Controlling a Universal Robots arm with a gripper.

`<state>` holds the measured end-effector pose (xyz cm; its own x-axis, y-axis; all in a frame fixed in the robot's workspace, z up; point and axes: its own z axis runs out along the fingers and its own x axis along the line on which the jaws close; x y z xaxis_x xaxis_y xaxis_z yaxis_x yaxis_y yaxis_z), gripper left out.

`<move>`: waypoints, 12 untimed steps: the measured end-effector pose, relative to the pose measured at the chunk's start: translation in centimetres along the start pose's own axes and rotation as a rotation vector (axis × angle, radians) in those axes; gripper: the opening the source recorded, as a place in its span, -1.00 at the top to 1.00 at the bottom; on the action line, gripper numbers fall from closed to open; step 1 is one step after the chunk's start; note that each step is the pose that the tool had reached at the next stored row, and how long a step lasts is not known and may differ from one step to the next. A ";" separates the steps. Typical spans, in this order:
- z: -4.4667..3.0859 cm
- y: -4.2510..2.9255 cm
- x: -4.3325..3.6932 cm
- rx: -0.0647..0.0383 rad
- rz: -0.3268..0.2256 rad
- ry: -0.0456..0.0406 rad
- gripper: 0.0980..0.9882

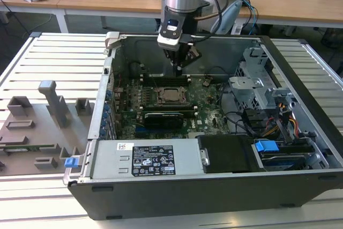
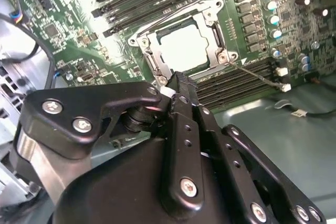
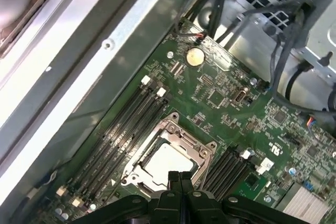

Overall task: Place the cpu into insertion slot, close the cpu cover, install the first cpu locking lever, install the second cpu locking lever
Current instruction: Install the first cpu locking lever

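**Colleague:** So, where is the end effector [image 1: 179,67] from where you sit?

**Me:** I see it inside the open computer case [image 1: 214,207], which stands on the slatted surface [image 1: 53,52]. It hangs over the green board, just beside the socket. In both wrist views its two black fingers [image 3: 171,182] are pressed together, tip against tip. In the second wrist view the tip [image 2: 176,80] lines up with a corner of the socket frame. I cannot tell whether it touches the metal.

**Colleague:** And the cpu?

**Me:** The cpu [image 2: 184,51] lies flat in the insertion slot [image 2: 148,61], pale top facing up. The cpu cover [image 3: 181,132] is folded down over it, so I see the chip through the cover's open window.

**Colleague:** Anything around the socket?

**Me:** Long black memory slots [image 3: 121,135] run along two opposite sides of it. In the second wrist view a thin metal rod [image 2: 257,74] slants from the socket's corner across one bank of those slots. A coin battery [image 3: 195,56] sits further along the board. On the exterior view's left, a grey fixture plate [image 1: 48,122] rests on the surface, right beside the case.
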<state>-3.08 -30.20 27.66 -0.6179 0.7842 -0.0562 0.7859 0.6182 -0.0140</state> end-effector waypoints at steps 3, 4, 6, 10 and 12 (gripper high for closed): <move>0.00 0.00 0.00 -0.003 -0.045 -0.0006 0.98; 0.00 0.00 0.00 -0.003 -0.057 -0.0008 0.98; 0.00 0.00 0.00 -0.006 -0.103 -0.0018 0.98; 0.00 0.00 0.00 -0.010 -0.184 -0.0030 0.98; 0.00 0.00 0.00 -0.011 -0.207 -0.0034 0.98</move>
<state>-3.08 -30.20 27.66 -0.7661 0.6402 -0.0566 0.6418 0.7667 -0.0144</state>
